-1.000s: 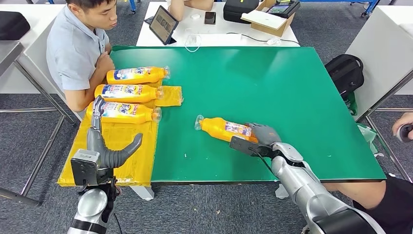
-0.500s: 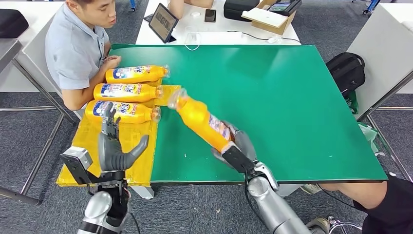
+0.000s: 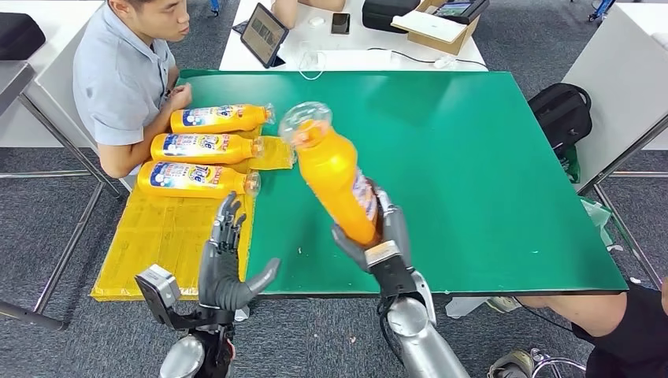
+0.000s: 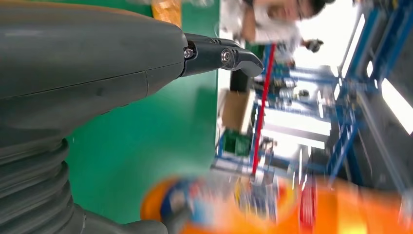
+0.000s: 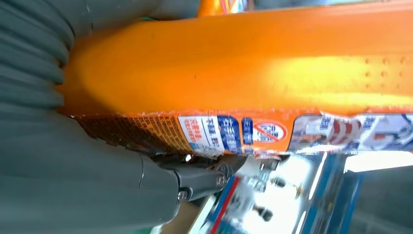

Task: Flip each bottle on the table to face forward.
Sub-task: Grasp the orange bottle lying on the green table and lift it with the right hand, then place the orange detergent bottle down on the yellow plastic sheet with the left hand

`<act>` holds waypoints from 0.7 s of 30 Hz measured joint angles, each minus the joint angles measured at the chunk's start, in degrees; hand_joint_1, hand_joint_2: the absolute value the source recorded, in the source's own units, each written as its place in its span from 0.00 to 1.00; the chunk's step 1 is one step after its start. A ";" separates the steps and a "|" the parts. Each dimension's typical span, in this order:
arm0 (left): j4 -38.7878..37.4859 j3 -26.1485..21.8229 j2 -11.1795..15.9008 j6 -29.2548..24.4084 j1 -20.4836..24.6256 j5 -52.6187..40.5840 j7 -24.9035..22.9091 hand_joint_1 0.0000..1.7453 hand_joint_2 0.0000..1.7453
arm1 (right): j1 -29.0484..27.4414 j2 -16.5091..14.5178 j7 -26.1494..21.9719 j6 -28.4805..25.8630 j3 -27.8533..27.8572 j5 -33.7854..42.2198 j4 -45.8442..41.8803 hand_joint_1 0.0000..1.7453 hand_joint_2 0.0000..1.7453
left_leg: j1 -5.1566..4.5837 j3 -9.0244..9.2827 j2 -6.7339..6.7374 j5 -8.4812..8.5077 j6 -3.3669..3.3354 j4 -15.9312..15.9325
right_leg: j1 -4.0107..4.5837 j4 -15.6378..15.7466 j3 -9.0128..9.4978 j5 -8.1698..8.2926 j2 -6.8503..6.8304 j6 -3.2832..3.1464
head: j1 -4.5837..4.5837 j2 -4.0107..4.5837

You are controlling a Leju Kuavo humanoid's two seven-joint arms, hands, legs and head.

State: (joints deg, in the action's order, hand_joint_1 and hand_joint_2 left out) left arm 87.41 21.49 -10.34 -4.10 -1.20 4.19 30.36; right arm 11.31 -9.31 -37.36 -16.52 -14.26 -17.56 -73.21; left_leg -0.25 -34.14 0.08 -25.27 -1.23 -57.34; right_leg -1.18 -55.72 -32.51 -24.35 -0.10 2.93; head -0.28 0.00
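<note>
Green table [image 3: 473, 157] spans the middle. A person [image 3: 118, 79] sits at ten o'clock beside three bottles [image 3: 201, 146] lying on yellow sheeting [image 3: 157, 236]. Right hand [image 3: 374, 236] grips a lifted orange bottle [image 3: 335, 177], cap tilted toward eleven. Left hand [image 3: 224, 272] hovers, fingers spread wide, holding nothing.

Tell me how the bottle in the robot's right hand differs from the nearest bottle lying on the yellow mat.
The held bottle is lifted off the table, tilted, gripped by the right hand; the mat bottle lies flat, untouched. The held bottle shows mostly plain orange; the mat bottle shows its blue-and-white label. Both are orange with clear caps.
</note>
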 joint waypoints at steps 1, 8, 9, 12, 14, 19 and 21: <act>0.11 0.39 0.10 0.58 -0.04 -0.50 0.22 0.00 1.00 | 0.49 -0.14 0.12 0.47 -1.04 -1.37 1.05 1.00 1.00 | 0.00 0.01 0.01 0.00 0.00 0.00 | 0.00 0.00 -0.01 0.00 0.01 0.00 | 0.00 0.00; 0.53 1.86 0.57 3.75 0.90 0.82 -0.61 0.00 1.00 | 3.74 -2.30 -0.14 -0.14 -9.63 -7.70 11.10 1.00 1.00 | 0.05 -0.07 -0.03 0.02 0.02 0.00 | 0.02 -0.02 -0.09 -0.01 -0.04 -0.01 | -0.01 0.00; 0.50 1.89 0.64 4.97 1.20 2.59 -1.66 0.00 1.00 | 4.26 -2.62 -0.34 -0.86 -10.73 -8.56 12.62 1.00 1.00 | 0.05 -0.07 -0.02 0.02 0.02 0.00 | 0.02 -0.02 -0.09 -0.01 -0.04 -0.01 | -0.01 0.00; 0.33 1.68 1.00 9.22 2.00 8.73 -4.89 0.00 1.00 | 5.44 -3.46 -1.42 -3.40 -13.79 -10.80 16.74 1.00 1.00 | 0.03 -0.07 -0.01 0.02 0.02 0.00 | 0.00 -0.01 -0.10 -0.01 -0.03 -0.01 | 0.01 0.00; 0.06 1.25 1.35 10.61 2.24 11.18 -5.99 0.00 1.00 | 6.04 -3.74 -1.95 -4.97 -15.46 -11.74 18.86 1.00 1.00 | 0.02 -0.07 -0.01 0.02 0.02 -0.01 | -0.01 -0.01 -0.12 0.00 -0.03 -0.01 | -0.02 0.00; -0.97 0.59 2.01 11.76 2.83 14.18 -7.99 0.00 1.00 | 7.57 -3.81 -2.04 -6.91 -18.58 -11.80 21.63 1.00 1.00 | 0.01 -0.08 0.01 0.02 0.02 -0.01 | -0.01 -0.01 -0.15 0.00 -0.02 -0.01 | -0.06 0.00; -1.55 0.48 2.37 12.26 3.33 14.68 -8.54 0.00 1.00 | 8.02 -3.73 -2.04 -7.44 -19.77 -11.26 22.17 1.00 1.00 | 0.01 -0.08 0.01 0.02 0.02 -0.02 | -0.01 -0.01 -0.16 0.00 -0.02 -0.01 | -0.05 0.00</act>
State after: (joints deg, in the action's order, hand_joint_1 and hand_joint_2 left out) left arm 85.86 21.97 -7.97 8.16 2.13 18.87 21.83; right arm 19.33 -13.04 -39.40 -23.96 -34.03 -28.81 -51.04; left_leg -0.24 -34.22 0.10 -25.25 -1.21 -57.36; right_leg -1.19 -55.73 -32.66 -24.36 -0.12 2.92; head -0.33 0.00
